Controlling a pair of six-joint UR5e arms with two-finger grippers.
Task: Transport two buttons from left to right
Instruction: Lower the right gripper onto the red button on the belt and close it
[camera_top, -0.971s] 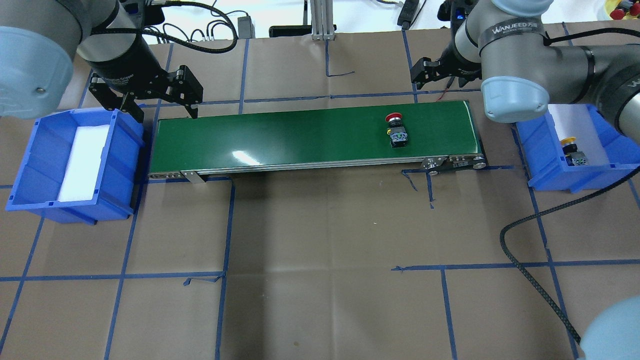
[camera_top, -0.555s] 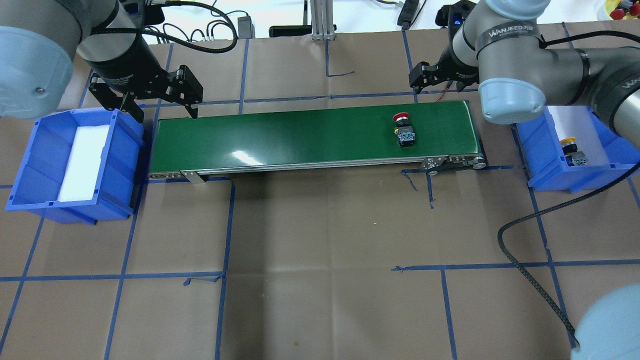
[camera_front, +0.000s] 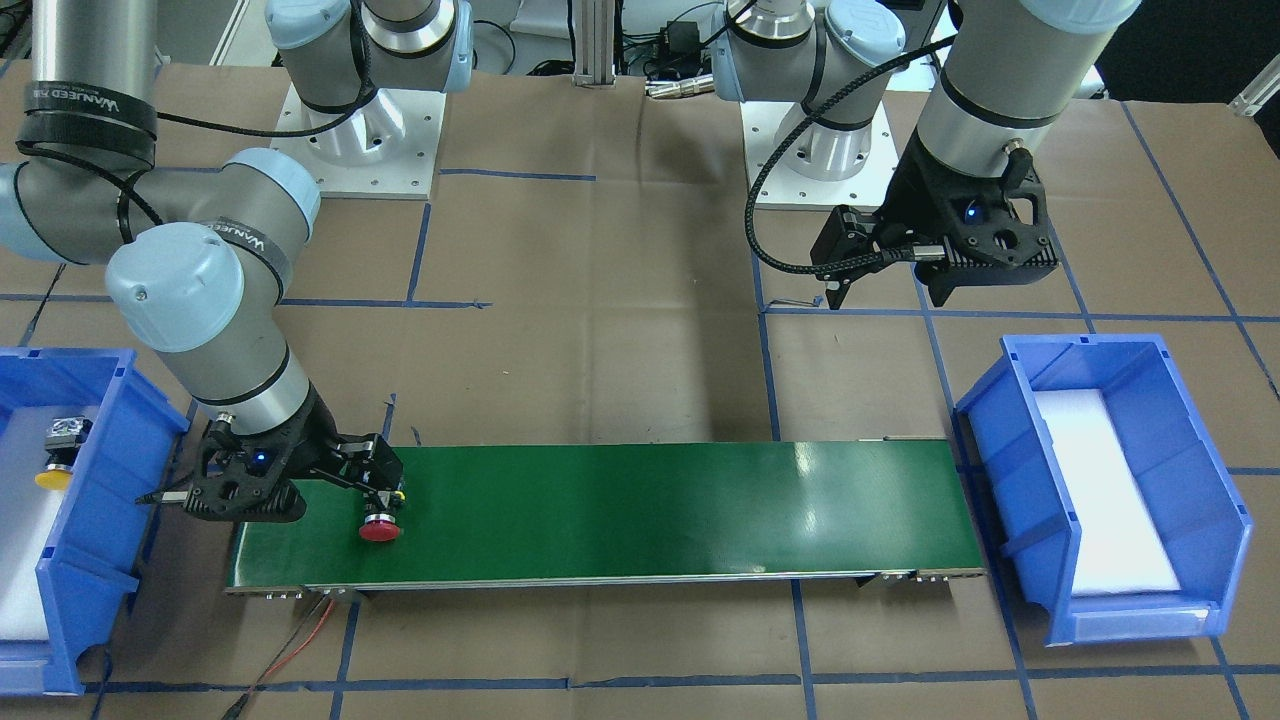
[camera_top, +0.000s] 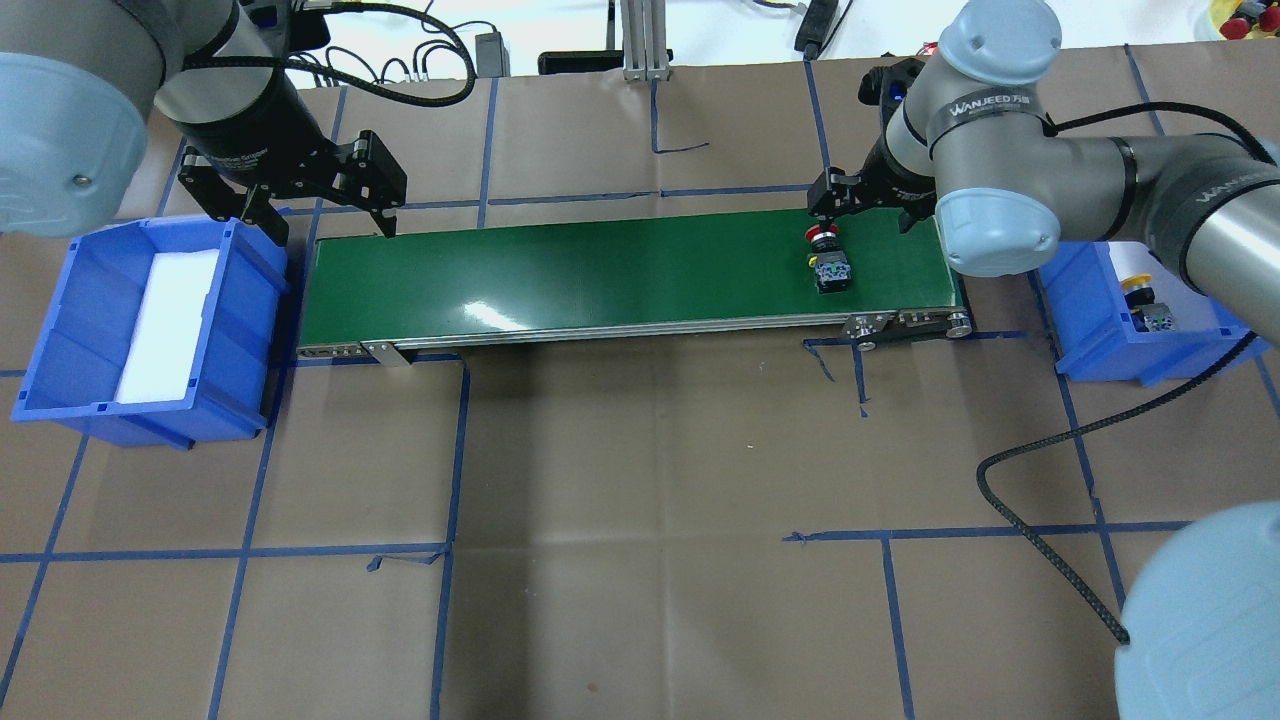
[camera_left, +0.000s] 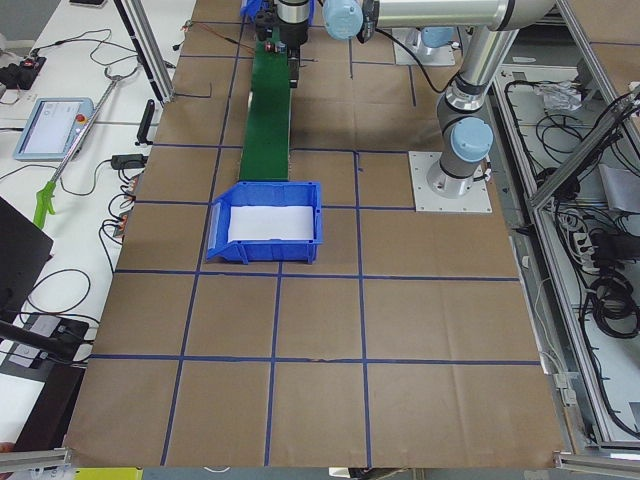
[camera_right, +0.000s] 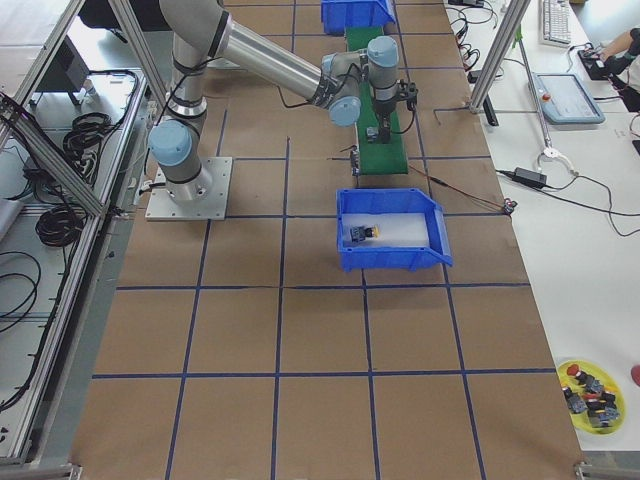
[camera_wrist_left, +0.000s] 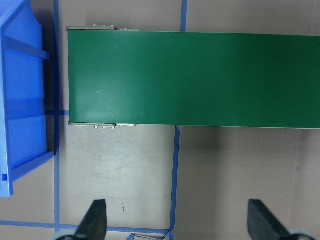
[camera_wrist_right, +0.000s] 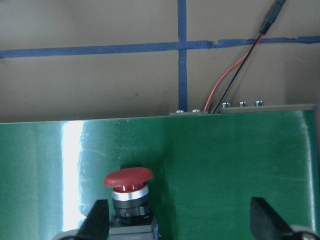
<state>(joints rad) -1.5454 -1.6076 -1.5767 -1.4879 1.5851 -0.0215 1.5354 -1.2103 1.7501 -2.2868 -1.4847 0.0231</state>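
Note:
The red button (camera_top: 822, 234) lies on its side near the right end of the green conveyor belt (camera_top: 600, 270), with its black body and grey-green block towards the robot. My right gripper (camera_top: 860, 214) is open above it. In the right wrist view the red cap (camera_wrist_right: 128, 178) sits just inside the left fingertip (camera_wrist_right: 97, 220) of the gripper (camera_wrist_right: 180, 225), untouched. The yellow button (camera_top: 1140, 286) lies in the right blue bin (camera_top: 1075, 300); it also shows in the front view (camera_front: 52, 478). My left gripper (camera_top: 330, 222) is open and empty over the belt's left end (camera_wrist_left: 200, 75).
The left blue bin (camera_top: 250, 290) with a white foam liner stands beside the belt's left end. A red and black wire (camera_wrist_right: 235, 70) leaves the belt's far side. A black cable (camera_top: 1050, 560) loops over the paper-covered table at the right.
The red button has travelled right along the belt. My right gripper has moved in over it from behind the belt. My left gripper has not moved.

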